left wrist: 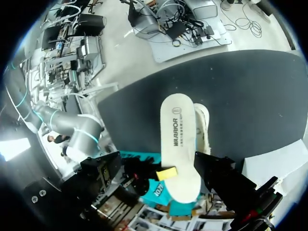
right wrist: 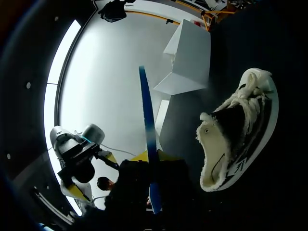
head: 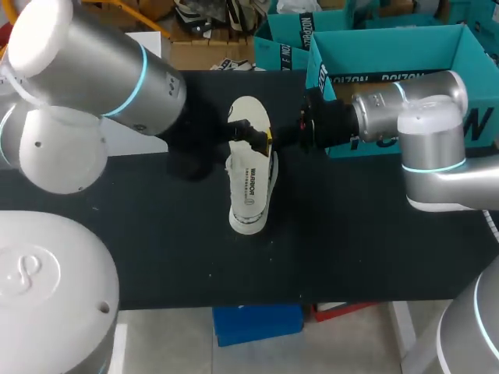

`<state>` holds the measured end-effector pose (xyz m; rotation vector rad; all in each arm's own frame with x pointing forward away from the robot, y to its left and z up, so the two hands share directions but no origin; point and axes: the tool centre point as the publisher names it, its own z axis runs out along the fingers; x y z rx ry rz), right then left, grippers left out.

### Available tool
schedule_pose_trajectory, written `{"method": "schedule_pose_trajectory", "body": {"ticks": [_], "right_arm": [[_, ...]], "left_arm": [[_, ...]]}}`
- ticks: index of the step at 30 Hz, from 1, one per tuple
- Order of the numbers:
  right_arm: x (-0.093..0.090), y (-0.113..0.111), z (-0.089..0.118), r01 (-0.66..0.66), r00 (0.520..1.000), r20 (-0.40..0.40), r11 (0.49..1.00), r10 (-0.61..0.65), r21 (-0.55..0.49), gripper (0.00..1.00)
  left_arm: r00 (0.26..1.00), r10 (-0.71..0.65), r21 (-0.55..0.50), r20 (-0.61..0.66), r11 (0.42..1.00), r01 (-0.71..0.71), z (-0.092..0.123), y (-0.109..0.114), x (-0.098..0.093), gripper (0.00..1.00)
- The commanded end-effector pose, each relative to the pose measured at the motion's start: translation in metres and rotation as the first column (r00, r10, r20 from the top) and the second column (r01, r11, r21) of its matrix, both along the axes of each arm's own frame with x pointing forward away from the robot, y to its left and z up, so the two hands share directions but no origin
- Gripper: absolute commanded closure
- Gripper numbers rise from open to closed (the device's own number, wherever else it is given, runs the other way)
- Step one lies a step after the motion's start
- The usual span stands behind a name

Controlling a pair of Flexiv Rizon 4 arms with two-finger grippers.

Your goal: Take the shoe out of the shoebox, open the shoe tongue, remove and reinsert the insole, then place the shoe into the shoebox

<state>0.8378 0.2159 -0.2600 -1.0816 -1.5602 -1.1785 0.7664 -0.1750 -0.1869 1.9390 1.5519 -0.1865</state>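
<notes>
Black table (head: 156,257) fills the workspace. My left arm (head: 93,70) comes in over its far left part. My left gripper (head: 193,152) is a dark mass just beside the shoe, and it is open.

At the middle, the shoe (head: 251,191) stands on its sole on the table with its toe toward the far edge and its mouth gaping, empty as far as I can see. The insole (head: 249,117) is out of the shoe, held up over the heel end, with its printed face toward my left wrist camera (left wrist: 179,144).

My right gripper (head: 269,140) is clenched on the insole. In the right wrist view the insole shows edge-on (right wrist: 148,125) with a yellow tip on each face. The shoe (right wrist: 240,130) sits off to one side of it, apart.

At the far right, the teal shoebox (head: 405,51) stands open behind my right arm.

Handling, as a judgement:
- **Insole:** it is thin, light and floppy, so it will sag away from the pinch. I would keep the grip near one end and feed the free end in first.
- **Shoe:** it is light with a soft upper, so it will likely skid when pushed. I would steady it at the heel collar or the tongue, not the laces.
</notes>
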Motion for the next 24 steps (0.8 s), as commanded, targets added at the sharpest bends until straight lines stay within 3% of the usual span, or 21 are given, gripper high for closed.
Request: {"method": "schedule_pose_trajectory", "body": {"ticks": [1, 12, 24], "right_arm": [[0.0002, 0.0009, -0.0007, 0.000, 1.000, 0.000, 1.000, 0.000, -0.001, 1.00], [0.0002, 0.0009, -0.0007, 0.000, 1.000, 0.000, 1.000, 0.000, -0.001, 1.00], [0.0002, 0.0009, -0.0007, 0.000, 1.000, 0.000, 1.000, 0.000, -0.001, 1.00]], "left_arm": [[0.972, 0.202, 0.502, 0.118, 0.832, -0.234, 0.0040, -0.0003, -0.0038, 0.00], [0.972, 0.202, 0.502, 0.118, 0.832, -0.234, 0.0040, -0.0003, -0.0038, 0.00], [0.944, 0.326, 0.485, 0.053, 0.818, -0.309, -0.0050, -0.0033, 0.0033, 0.00]]}}
